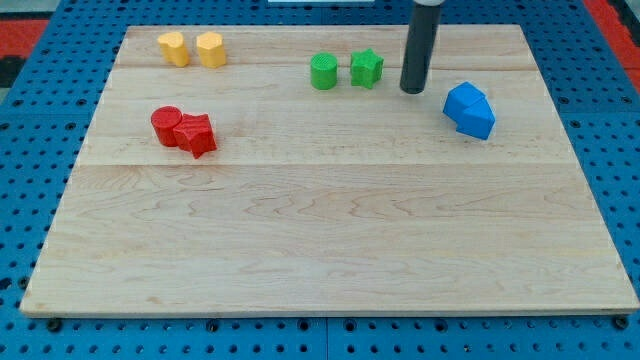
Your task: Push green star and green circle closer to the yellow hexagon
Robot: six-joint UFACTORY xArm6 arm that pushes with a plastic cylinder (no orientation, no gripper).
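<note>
A pale wooden tabletop (330, 240) lies on a blue pegboard surface (30, 90). Toward the view's left sit a red circle (166, 124) and a red star (197, 133), touching each other. At the view's upper left stand two yellow blocks (173, 47) of unclear shape, and at the right a blue block (469, 110), perhaps two pressed together.

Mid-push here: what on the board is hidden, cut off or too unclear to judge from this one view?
- Rod above my tip: cut off by the view's top edge; the arm is out of frame.
- Blue blocks: pressed together, so their shapes and the seam between them are unclear.
- Red blocks: they touch or overlap; individual shapes are hard to make out.
- Gap between my tip and the green star: a single view cannot confirm depth.
- Yellow pair: too small to tell which is the hexagon.
</note>
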